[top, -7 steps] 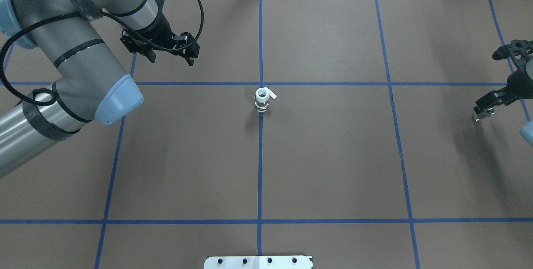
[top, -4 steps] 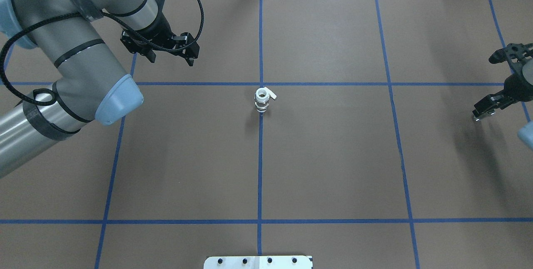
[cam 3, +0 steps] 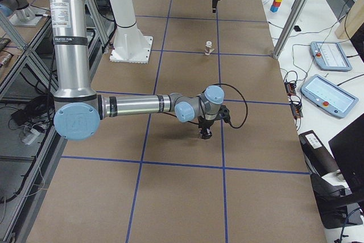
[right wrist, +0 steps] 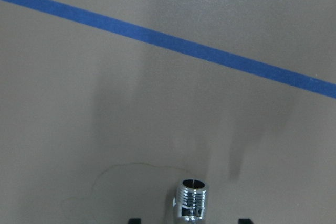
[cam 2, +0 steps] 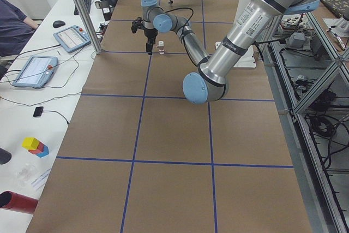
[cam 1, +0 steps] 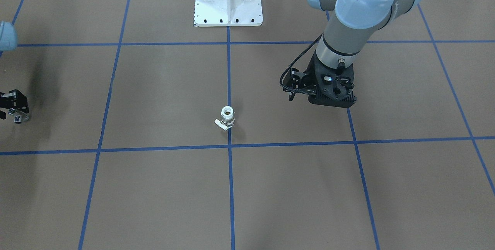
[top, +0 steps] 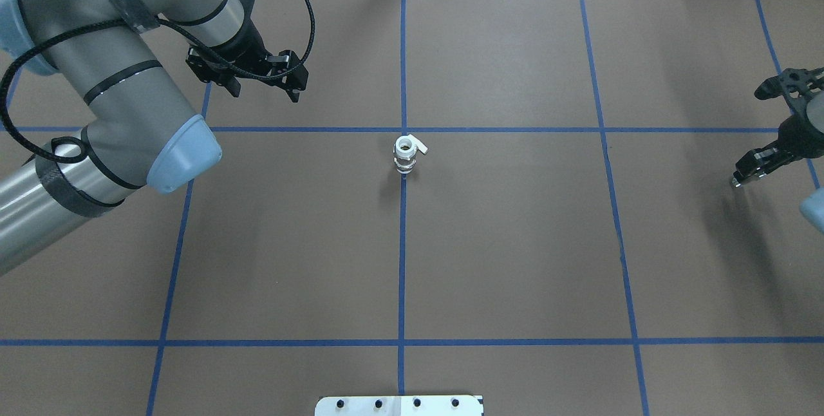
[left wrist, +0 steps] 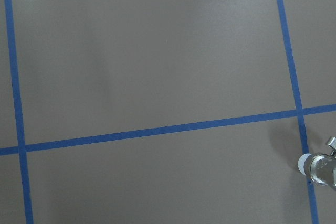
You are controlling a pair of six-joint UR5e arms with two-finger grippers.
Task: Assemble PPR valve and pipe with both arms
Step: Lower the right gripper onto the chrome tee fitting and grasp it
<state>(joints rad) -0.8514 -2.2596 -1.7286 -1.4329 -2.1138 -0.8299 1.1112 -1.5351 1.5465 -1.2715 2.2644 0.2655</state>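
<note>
The PPR valve [top: 405,155] stands upright on the centre blue tape line, white collar on top and lever tab to one side; it also shows as the valve [cam 1: 227,117] and at the lower right edge as the valve [left wrist: 317,166]. My left gripper [top: 264,93] hangs open and empty over the table, up and to the left of the valve. Far off at the table's right edge, my right gripper [top: 747,171] is closing on the pipe [right wrist: 191,200], a chrome threaded fitting between its fingers just above the table. The pipe [cam 1: 17,119] also shows at the left edge of the front view.
Blue tape lines [top: 402,274] divide the brown table cover into squares. The white bolted pedestal [cam 1: 228,0] stands at the robot's side. Beyond the far table edge sit tablets [cam 2: 34,69] and a person [cam 2: 13,23].
My right wrist has turned a little and shifted slightly, and its gripper is now closing on the pipe. The left arm and the valve have not moved.
</note>
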